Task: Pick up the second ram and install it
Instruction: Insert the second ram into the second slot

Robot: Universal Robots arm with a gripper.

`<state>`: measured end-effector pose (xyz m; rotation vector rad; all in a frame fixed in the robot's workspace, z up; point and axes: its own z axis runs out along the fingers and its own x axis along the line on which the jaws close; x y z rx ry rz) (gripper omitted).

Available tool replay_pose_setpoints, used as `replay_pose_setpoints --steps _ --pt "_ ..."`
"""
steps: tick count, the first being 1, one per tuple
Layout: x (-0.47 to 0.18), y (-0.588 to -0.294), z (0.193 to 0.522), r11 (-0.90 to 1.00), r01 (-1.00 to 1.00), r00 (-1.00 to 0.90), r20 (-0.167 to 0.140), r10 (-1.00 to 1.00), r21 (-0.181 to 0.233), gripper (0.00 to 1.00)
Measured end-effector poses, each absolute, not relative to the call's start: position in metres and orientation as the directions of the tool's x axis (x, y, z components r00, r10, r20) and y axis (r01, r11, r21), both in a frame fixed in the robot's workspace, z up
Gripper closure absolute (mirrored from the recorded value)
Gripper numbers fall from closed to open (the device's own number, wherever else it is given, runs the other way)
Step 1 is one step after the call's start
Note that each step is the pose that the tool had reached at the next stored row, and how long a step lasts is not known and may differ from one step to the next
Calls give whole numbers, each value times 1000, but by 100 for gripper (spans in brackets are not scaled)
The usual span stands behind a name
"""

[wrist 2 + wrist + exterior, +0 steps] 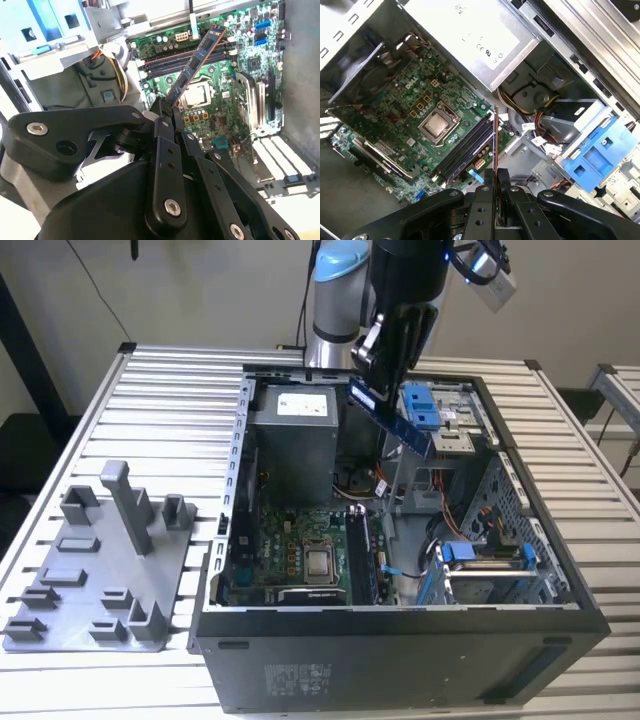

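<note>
One ram (197, 61), two fingers (162, 125) clamping it

Held end of the second ram (199, 57) is hidden inside my gripper (168, 106), clamped between the fingers (162, 131). In the first wrist view I see the stick edge-on, so its faces are hidden. Its sticker is too small to tell. In the exterior view, my arm (405, 280) is cut off by the top edge.

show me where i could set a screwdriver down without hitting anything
Bare slatted table beyond the grey holder tray, and the strip on the exterior view's right of the case. Crowded inside, where the gripper holds the second ram.
</note>
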<state>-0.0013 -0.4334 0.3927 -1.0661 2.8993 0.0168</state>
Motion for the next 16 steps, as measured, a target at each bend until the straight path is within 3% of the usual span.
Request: replay_pose_setpoints --steps 16 --pt "-1 -433 391 894 -448 -892 -52 -448 -9 86"
